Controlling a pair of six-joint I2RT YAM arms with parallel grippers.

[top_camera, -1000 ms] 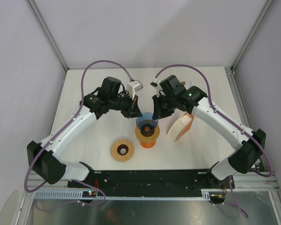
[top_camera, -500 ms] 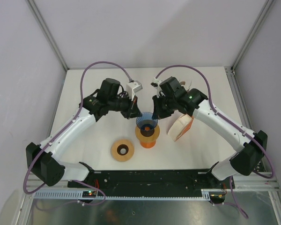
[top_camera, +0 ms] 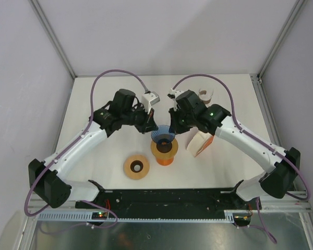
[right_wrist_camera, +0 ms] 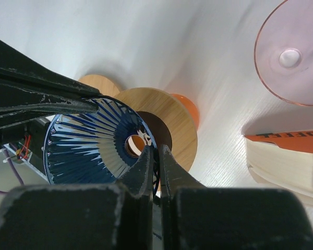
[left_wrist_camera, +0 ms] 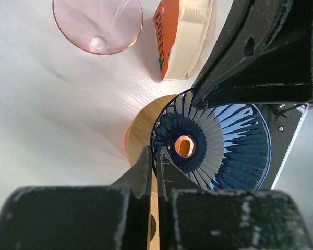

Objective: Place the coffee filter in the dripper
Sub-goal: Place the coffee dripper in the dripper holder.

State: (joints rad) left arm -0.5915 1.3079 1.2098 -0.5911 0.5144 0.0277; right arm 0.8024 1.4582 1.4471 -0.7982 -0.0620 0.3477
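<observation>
Tightly, left pincer (left_wrist_camera: 156,153) and right pincer (right_wrist_camera: 156,152) pinch the dripper (left_wrist_camera: 233,156) rim.

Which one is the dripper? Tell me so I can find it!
In the middle of the white table sits an orange stand with a wooden top. The dripper is right over it, rim pinched by both arms' jaws. It is the only dark blue ribbed cone; the other cone, farther back, is clear pink.

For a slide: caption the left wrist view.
Left end effector and right end effector pinch opposite rims of the blue dripper.
</observation>
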